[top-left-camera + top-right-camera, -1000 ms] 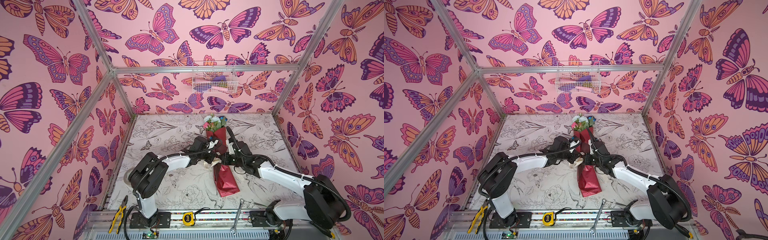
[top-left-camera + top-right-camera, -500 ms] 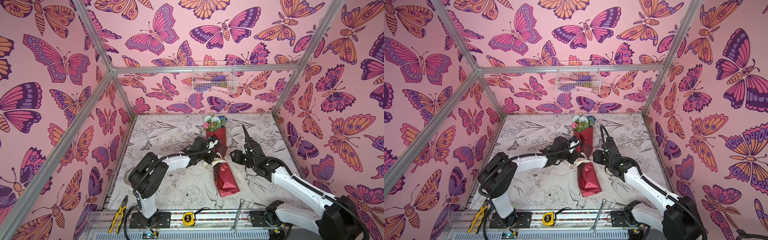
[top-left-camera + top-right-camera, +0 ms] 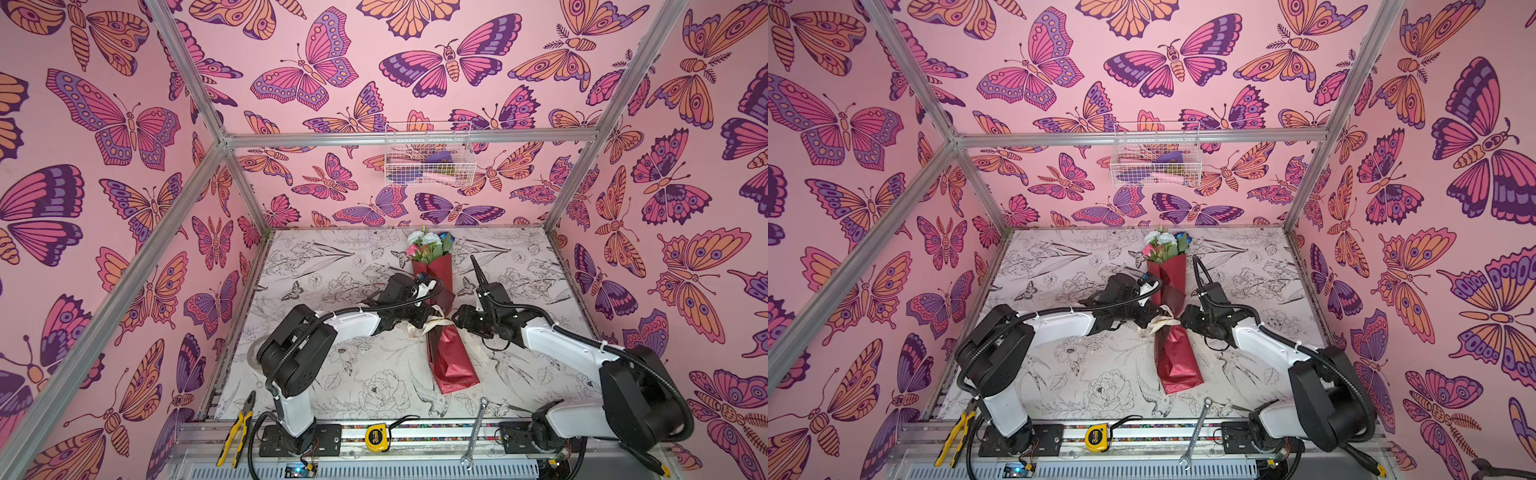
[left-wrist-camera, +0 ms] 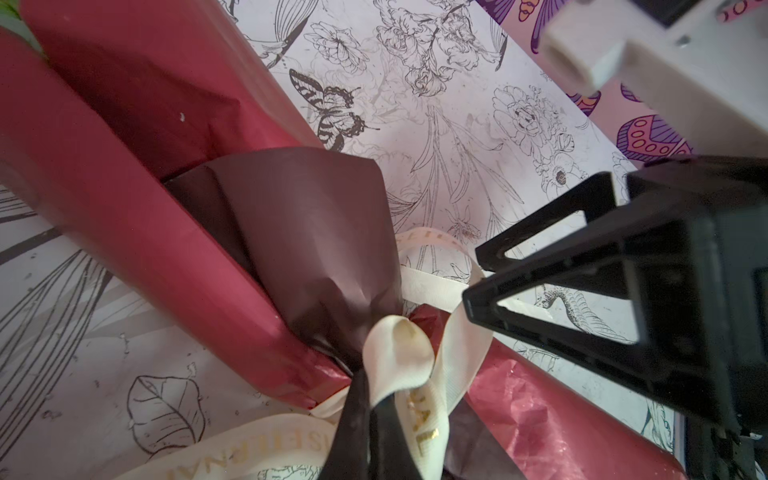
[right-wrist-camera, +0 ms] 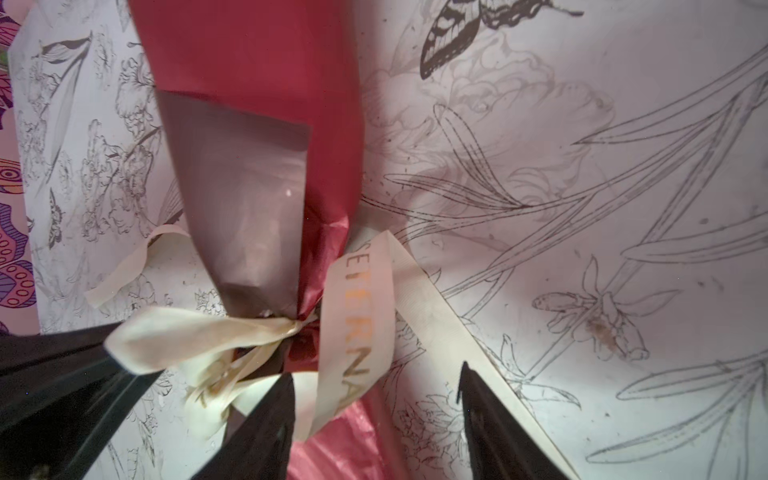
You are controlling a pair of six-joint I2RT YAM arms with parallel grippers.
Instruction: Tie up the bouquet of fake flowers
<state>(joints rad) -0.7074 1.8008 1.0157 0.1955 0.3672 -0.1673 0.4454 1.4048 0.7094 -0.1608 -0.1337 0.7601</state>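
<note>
The bouquet of fake flowers (image 3: pixel 451 361) (image 3: pixel 1177 361) lies mid-table in dark red paper, its white, pink and blue heads (image 3: pixel 428 243) toward the back wall. A cream lettered ribbon (image 3: pixel 434 326) (image 4: pixel 399 353) (image 5: pixel 357 311) is knotted round its waist. My left gripper (image 3: pixel 428 316) (image 4: pixel 370 386) is at the waist from the left, shut on a ribbon loop. On the waist's right side my right gripper (image 3: pixel 457 316) (image 5: pixel 376 374) stands open, with a lettered loop hanging loose between its fingers (image 5: pixel 270 415).
A wire basket (image 3: pixel 428 158) hangs on the back wall. On the front rail lie yellow pliers (image 3: pixel 237 432), a yellow tape measure (image 3: pixel 377 437) and a wrench (image 3: pixel 476 432). Metal frame posts (image 3: pixel 582 166) stand at the table's corners.
My right gripper has opened, let go at the waist and drawn slightly right of the bouquet. The left gripper has stayed shut on the ribbon in the same place.
</note>
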